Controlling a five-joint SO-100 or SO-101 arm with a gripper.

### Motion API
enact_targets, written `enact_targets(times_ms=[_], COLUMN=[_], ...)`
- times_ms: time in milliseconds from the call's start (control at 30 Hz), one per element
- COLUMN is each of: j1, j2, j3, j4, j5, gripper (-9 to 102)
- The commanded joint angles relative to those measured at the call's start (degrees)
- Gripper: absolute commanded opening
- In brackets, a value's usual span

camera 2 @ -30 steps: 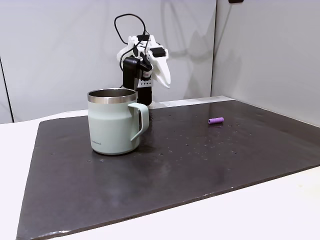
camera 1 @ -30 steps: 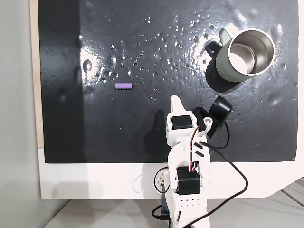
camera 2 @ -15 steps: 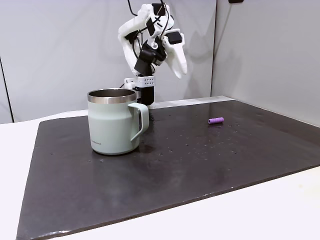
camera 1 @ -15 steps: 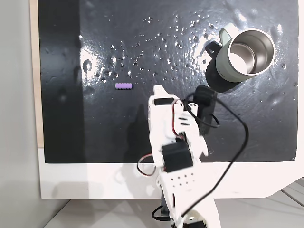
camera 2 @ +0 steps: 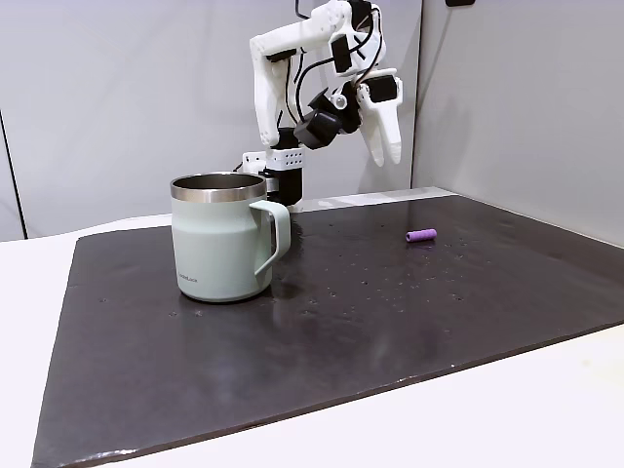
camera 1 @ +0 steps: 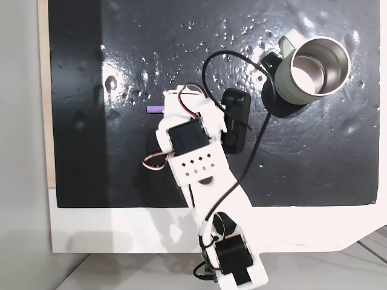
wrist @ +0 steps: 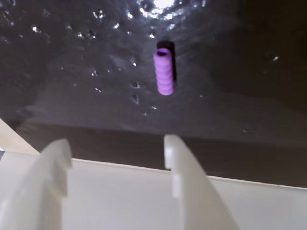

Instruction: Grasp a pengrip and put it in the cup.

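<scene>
White gripper (wrist: 115,146) hangs in the air above the dark mat with its two fingers spread apart and nothing between them; the wrist view looks past both fingertips (wrist: 173,148) down at the pengrip (wrist: 164,72), a small purple ribbed tube lying on the mat (wrist: 72,57) ahead of the gap. In a fixed view from the side the gripper (camera 2: 383,146) points downward, well above the surface, and the pengrip (camera 2: 421,235) lies apart from it, lower and to the right. In a fixed view from above the arm covers only the right end of the pengrip (camera 1: 155,109), leaving most of it showing beside the white arm body, and the fingers themselves are hidden under the arm. The cup (camera 1: 314,69) stands upright at the upper right of that view, its steel inside showing and its handle turned to the left; from the side the cup (camera 2: 219,239) stands at the left with its handle to the right, well apart from the pengrip. The mat is black, glossy and dotted with bright specks, and lies on a white table (camera 1: 121,232). Plain grey wall panels (camera 2: 117,88) stand behind the arm's base
</scene>
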Motion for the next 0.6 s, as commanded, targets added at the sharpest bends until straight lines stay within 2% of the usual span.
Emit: enact_targets(times_ms=[0, 333, 567], j1=[-1.8, -6.2, -5.9], j2=[-4.4, -15.7, -21.3], j3=[-8.5, -14.1, -14.9], j4=[0.3, 0.2, 0.3], j5=[0.7, 0.9, 2.5], gripper=[20, 22, 22])
